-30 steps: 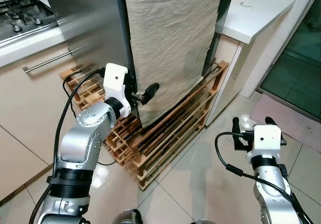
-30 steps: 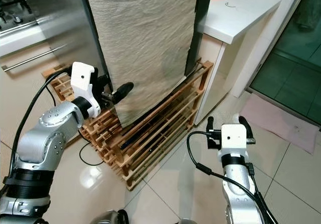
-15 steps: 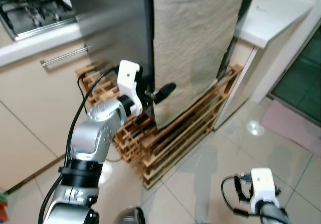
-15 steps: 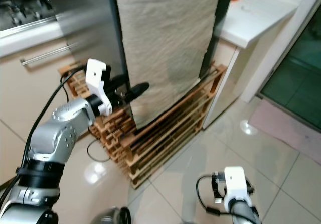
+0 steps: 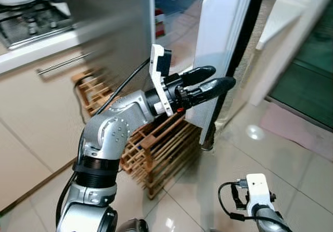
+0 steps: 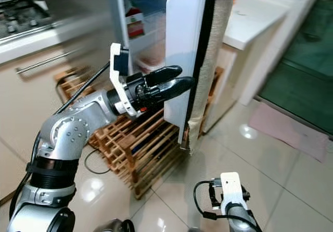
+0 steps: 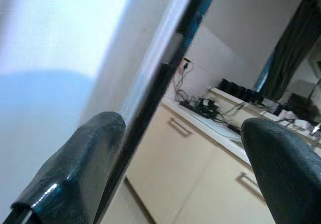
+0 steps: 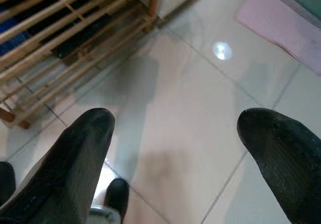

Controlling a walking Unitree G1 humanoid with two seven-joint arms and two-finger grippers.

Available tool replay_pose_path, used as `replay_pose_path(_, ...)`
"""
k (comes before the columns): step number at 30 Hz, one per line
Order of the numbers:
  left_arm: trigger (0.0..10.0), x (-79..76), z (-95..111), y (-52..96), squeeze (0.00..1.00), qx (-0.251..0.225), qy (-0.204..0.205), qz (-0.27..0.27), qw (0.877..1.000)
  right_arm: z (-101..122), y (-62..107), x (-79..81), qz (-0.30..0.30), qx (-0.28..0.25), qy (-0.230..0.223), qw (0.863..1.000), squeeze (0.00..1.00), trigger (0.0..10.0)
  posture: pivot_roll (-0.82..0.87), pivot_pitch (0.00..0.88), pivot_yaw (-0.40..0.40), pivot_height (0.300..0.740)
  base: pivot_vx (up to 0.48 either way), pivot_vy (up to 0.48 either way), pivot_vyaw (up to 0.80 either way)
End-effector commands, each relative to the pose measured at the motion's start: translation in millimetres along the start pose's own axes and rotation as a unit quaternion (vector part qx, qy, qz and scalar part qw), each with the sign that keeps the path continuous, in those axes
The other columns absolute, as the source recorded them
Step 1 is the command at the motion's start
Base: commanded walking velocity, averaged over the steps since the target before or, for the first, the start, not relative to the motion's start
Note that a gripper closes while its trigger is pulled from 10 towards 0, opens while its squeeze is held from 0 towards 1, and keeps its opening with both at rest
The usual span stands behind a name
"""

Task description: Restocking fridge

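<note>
Kitchen, glossy beige tile floor (image 5: 291, 159). Stove top (image 5: 31, 21) on a pale cabinet run with a bar handle (image 5: 62, 65), far left. Green glass door at right, pink mat (image 6: 291, 130) on the floor before it.

Fridge (image 5: 109, 29): steel body, door (image 5: 221, 50) swung open, white inner face showing, edge-on to camera. Grey-beige textured cloth (image 6: 213, 60) hangs down the door's outer side. Red-and-white carton (image 6: 135, 24) visible inside on a shelf. Wooden slatted rack (image 5: 156, 149) on the floor under the fridge.

Left end effector (image 5: 208, 84) raised at the door's edge, fingers parted; in the left wrist view one finger (image 7: 80, 169) lies against the door's dark edge seal. Grip not closed on anything.

Right end effector (image 8: 175, 153) low over bare tile, fingers spread wide, holding nothing.

White counter (image 6: 255, 18) right of the fridge.
</note>
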State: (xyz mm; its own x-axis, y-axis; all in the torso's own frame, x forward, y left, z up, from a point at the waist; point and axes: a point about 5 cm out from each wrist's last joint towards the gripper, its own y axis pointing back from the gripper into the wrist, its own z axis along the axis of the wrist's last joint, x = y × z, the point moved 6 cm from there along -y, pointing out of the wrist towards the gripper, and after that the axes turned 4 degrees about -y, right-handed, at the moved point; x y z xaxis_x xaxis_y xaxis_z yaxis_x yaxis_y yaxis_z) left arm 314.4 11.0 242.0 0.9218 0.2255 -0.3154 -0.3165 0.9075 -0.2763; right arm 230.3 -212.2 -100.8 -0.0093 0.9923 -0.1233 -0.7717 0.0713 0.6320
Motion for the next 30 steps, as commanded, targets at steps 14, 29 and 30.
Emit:
replay_pose_path(14,10.0,77.2,-18.7,104.7,0.0,0.064,-0.165,0.321,0.93,39.5,-14.6,49.6,0.066,-0.045,-0.012,0.997,0.0,10.0,-0.05,0.0,0.007,0.74,0.0,0.0,0.0)
replay_pose_path(29,10.0,116.0,-16.8,169.3,0.0,0.044,-0.29,0.574,0.765,196.0,12.0,68.6,0.146,-0.295,0.048,0.943,0.0,10.0,-0.05,0.0,0.007,0.74,0.0,0.0,0.0)
replay_pose_path(30,10.0,119.7,-22.5,169.8,0.0,0.05,-0.285,0.579,0.762,211.4,12.6,66.9,0.138,-0.315,0.052,0.938,0.0,10.0,-0.06,0.0,0.01,0.74,0.0,0.0,0.0)
